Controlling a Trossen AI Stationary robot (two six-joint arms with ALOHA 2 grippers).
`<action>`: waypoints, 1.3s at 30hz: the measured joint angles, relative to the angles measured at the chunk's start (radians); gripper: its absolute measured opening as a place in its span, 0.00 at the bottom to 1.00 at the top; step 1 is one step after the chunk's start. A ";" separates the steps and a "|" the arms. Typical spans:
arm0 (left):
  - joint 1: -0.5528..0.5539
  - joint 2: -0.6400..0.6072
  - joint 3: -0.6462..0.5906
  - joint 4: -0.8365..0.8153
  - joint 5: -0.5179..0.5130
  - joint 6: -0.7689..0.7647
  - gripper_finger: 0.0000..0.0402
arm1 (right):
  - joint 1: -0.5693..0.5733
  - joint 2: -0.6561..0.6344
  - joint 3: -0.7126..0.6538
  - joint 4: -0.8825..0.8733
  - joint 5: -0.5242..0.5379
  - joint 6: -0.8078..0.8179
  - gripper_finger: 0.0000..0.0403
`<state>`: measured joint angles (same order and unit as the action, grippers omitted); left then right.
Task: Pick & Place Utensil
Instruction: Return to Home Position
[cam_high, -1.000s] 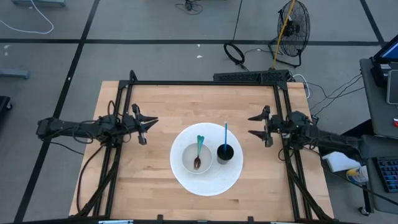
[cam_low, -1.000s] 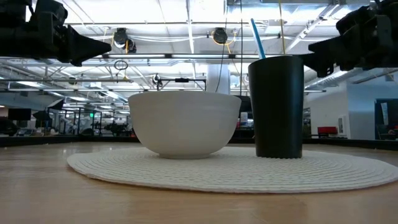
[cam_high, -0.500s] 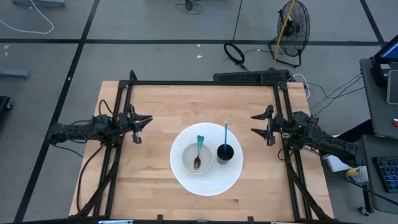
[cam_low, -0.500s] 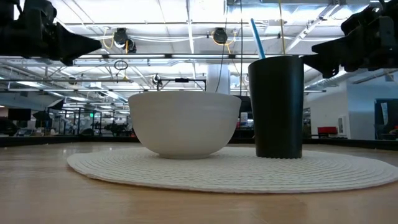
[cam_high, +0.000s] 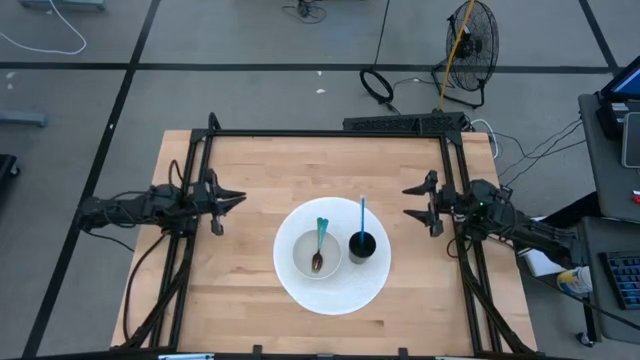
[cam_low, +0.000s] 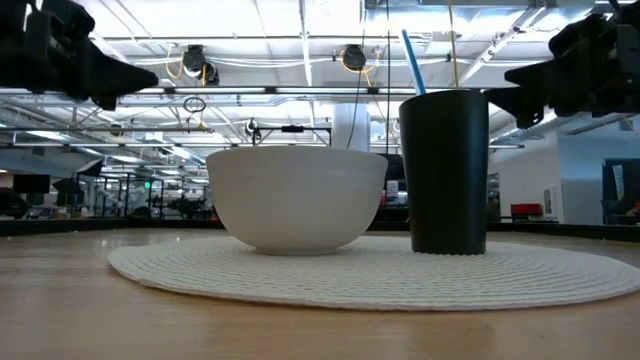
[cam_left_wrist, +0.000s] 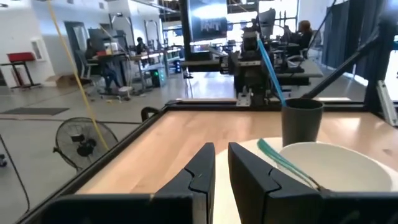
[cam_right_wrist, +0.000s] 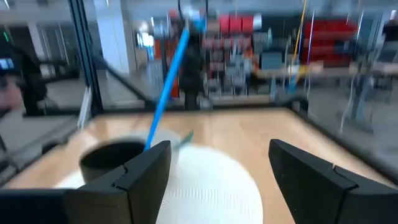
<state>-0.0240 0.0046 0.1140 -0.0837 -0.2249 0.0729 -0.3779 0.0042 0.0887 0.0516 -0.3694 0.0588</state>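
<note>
A white bowl (cam_high: 298, 246) and a black cup (cam_high: 362, 245) stand on a round white woven mat (cam_high: 330, 296) in the middle of the table. A teal-handled spoon (cam_high: 320, 238) lies in the bowl, its dark head down on the bowl's bottom and its handle leaning on the far rim. A blue stick (cam_high: 362, 214) stands in the cup. My left gripper (cam_high: 238, 198) hovers left of the mat, shut and holding nothing; in the left wrist view its fingers (cam_left_wrist: 205, 168) point past the left of the bowl (cam_left_wrist: 336, 165). My right gripper (cam_high: 404, 200) hovers right of the cup, open and holding nothing.
A black frame (cam_high: 330, 133) runs along the table's far edge and down both sides under the arms. Bare wood shows beyond the mat on its near and far sides. A fan (cam_high: 470, 40) and cables lie on the floor beyond the far edge.
My left gripper has drawn back a little toward the table's left edge, away from the bowl, staying at the same height. The bowl, spoon and cup have not moved.
</note>
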 joint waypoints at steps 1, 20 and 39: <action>0.000 0.000 -0.012 0.013 -0.005 0.000 0.13 | 0.000 -0.001 -0.016 0.040 0.000 0.010 0.66; -0.003 0.000 -0.073 0.119 0.011 -0.027 0.13 | 0.124 -0.001 -0.073 0.171 0.001 0.033 0.66; -0.062 0.001 -0.073 0.105 -0.009 -0.002 0.13 | 0.229 0.000 -0.074 0.059 0.272 0.011 0.66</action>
<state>-0.0864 0.0055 0.0406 0.0213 -0.2344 0.0707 -0.1490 0.0037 0.0147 0.1108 -0.0977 0.0703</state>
